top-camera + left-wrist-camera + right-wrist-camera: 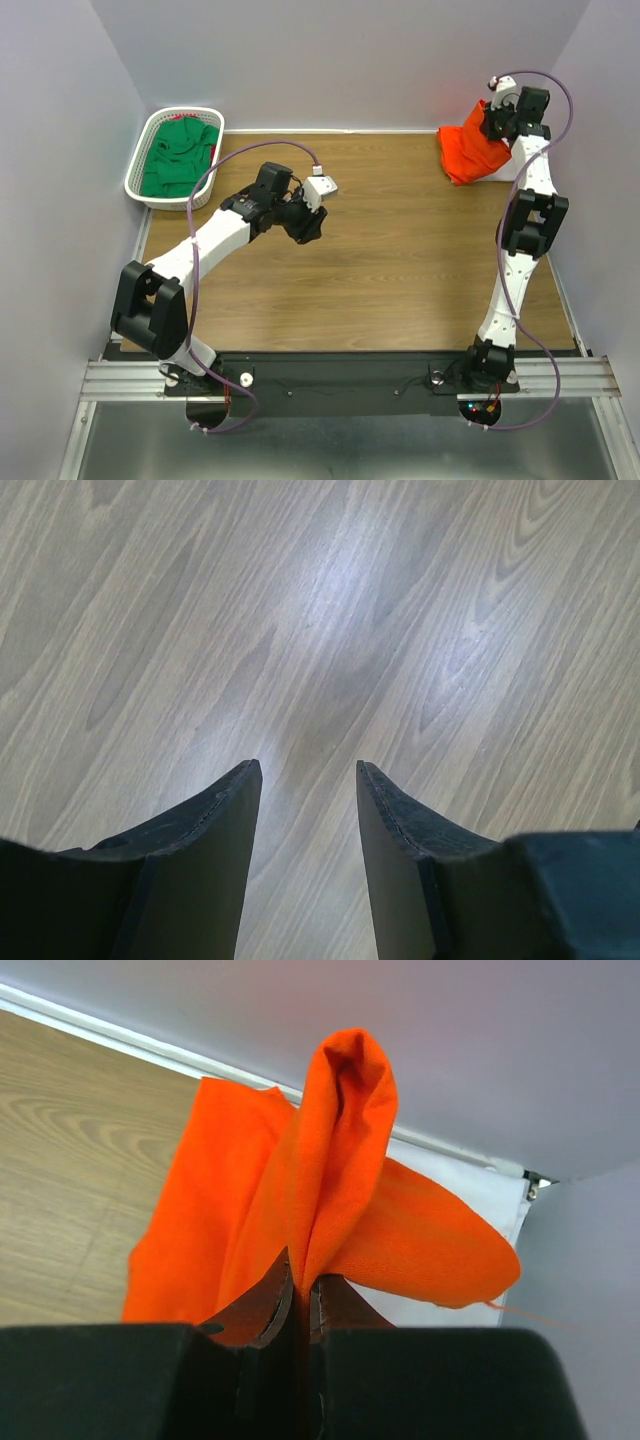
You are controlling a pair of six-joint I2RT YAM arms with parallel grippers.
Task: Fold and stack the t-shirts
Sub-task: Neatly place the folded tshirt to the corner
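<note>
My right gripper [497, 125] is at the far right corner of the table, shut on a pinched fold of the bright orange-red t-shirt [468, 152]. In the right wrist view the orange-red t-shirt [330, 1160] rises in a peak from between the closed fingers of the right gripper [303, 1285], and the rest hangs down bunched. A white t-shirt [470, 1195] lies beneath it against the wall. A dark green t-shirt [180, 160] lies crumpled in the basket at the far left. My left gripper [305, 225] hovers over bare wood left of centre. Seen from its own wrist, the left gripper [306, 770] is open with nothing between its fingers.
The white mesh basket [138, 165] sits at the table's back left corner. Grey walls close in the back and both sides. Wood tabletop [400, 260] stretches between the two arms.
</note>
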